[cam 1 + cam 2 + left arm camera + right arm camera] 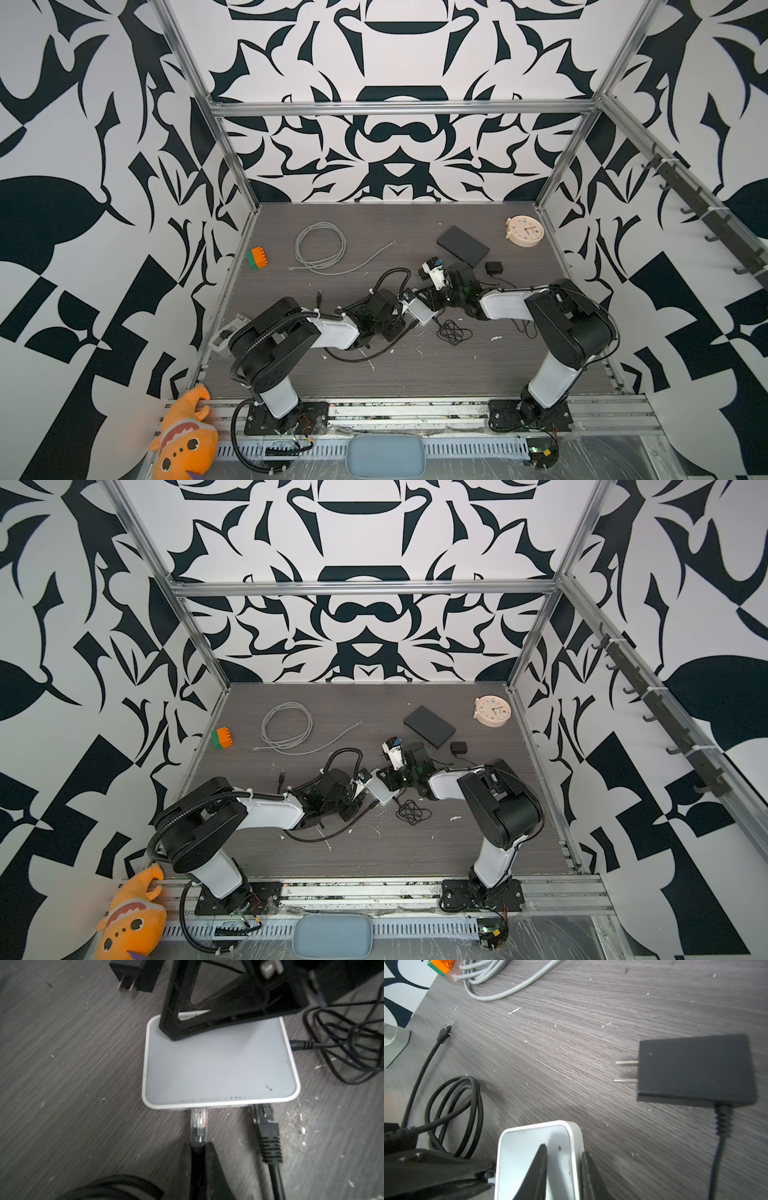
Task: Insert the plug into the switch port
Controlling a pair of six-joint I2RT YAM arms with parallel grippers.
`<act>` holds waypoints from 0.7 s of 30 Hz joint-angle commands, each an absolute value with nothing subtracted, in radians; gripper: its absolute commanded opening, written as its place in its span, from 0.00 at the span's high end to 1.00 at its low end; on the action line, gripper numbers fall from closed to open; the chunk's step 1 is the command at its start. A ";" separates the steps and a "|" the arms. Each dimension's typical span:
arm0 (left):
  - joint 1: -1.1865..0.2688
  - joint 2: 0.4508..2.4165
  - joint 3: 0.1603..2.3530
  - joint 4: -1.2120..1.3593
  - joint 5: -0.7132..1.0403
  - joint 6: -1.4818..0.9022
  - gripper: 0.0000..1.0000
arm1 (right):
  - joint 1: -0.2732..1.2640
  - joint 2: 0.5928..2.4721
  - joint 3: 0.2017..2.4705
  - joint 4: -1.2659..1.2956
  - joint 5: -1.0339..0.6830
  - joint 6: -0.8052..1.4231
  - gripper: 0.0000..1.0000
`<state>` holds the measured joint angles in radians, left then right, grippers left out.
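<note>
Left wrist view is showing the left gripper (198, 1146) pinching shut on the plug (199, 1121), whose clear tip is touching the port side of the switch (218, 1068) lying centrally on the table (62, 1084), while the right gripper (563, 1150) is clamping its far end, jaws narrowly parted.

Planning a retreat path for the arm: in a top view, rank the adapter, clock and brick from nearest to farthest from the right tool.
1. Adapter, just beyond the right tool, to its right.
2. Clock, far right corner.
3. Brick, far off to the left.
</note>
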<state>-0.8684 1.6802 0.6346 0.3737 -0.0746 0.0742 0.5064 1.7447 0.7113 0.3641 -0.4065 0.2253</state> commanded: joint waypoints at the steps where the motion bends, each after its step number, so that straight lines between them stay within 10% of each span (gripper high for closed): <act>1: -0.841 1.648 0.668 0.635 -0.038 0.003 1.00 | 0.623 1.789 0.655 0.163 -0.682 0.239 0.75; 21: -0.812 1.716 0.780 0.557 0.003 0.046 1.00 | 0.697 1.822 0.648 0.260 -0.807 0.280 0.77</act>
<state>-0.8200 1.6840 0.6621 0.3283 0.0196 0.0257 0.5255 1.7702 0.6903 0.4568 -0.4274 0.2443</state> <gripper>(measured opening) 0.113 0.236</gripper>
